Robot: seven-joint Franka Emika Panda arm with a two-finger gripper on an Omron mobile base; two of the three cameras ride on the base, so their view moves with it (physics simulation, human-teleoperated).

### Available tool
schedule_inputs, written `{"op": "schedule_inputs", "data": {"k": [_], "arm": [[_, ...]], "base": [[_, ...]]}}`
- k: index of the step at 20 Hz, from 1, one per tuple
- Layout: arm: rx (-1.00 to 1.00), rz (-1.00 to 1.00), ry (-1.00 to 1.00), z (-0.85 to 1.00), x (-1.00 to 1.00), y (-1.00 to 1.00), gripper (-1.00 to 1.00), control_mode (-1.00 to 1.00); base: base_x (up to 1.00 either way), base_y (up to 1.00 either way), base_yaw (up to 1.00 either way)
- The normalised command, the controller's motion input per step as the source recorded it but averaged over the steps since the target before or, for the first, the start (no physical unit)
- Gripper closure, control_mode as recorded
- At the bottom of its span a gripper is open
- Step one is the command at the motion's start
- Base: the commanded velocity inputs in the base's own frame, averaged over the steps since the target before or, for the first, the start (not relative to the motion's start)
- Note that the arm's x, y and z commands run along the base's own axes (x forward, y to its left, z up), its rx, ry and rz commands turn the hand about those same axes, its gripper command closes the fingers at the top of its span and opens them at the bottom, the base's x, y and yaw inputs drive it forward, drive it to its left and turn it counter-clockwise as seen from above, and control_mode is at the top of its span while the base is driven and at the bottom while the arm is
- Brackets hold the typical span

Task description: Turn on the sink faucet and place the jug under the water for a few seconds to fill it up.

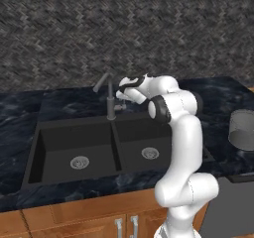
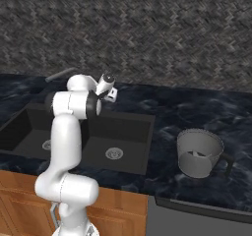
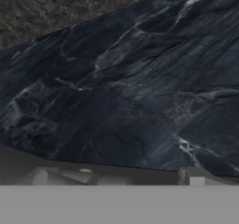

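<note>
The sink faucet [image 1: 110,102] stands behind the divider of the black double sink [image 1: 34,148], its spout angled down to the left. No water comes from the spout. My gripper [image 1: 119,96] hovers open just right of the faucet's post, level with its small side lever, and holds nothing. From the other side the gripper [image 2: 112,93] hangs over the sink's [image 2: 142,141] back rim. The jug [image 2: 199,152], translucent pale grey, stands upright on the counter well to the right of the sink; it is also at the right edge [image 1: 242,129]. Dark marbled counter [image 3: 130,92] lies ahead of the hand.
A grey herringbone tile wall [image 1: 124,29] rises close behind the faucet. Wooden cabinet doors with metal handles [image 1: 126,226] run below the counter's front edge. A grey appliance top [image 2: 197,215] sits below the jug. My own arm's elbow [image 1: 173,108] stands over the right basin.
</note>
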Motion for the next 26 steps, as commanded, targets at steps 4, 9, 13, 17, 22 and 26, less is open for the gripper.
{"op": "schedule_inputs", "data": {"k": [4,9,13,17,22,26], "arm": [[-0.01,0.0,0.0,-0.01,0.23,0.0,-1.0,-1.0],[-0.02,0.0,0.0,-0.05,0.19,0.0,-1.0,-1.0],[0.0,0.0,0.0,-0.01,0.13,0.0,-1.0,-1.0],[0.0,0.0,0.0,-0.07,0.07,0.0,1.0,-1.0],[0.0,0.0,0.0,-0.05,0.04,0.0,1.0,-1.0],[0.0,0.0,0.0,0.0,0.0,0.0,1.0,-1.0]], "base": [[0.0,0.0,0.0],[0.0,0.0,0.0],[0.0,0.0,0.0],[0.0,0.0,0.0],[0.0,0.0,0.0],[0.0,0.0,0.0]]}}
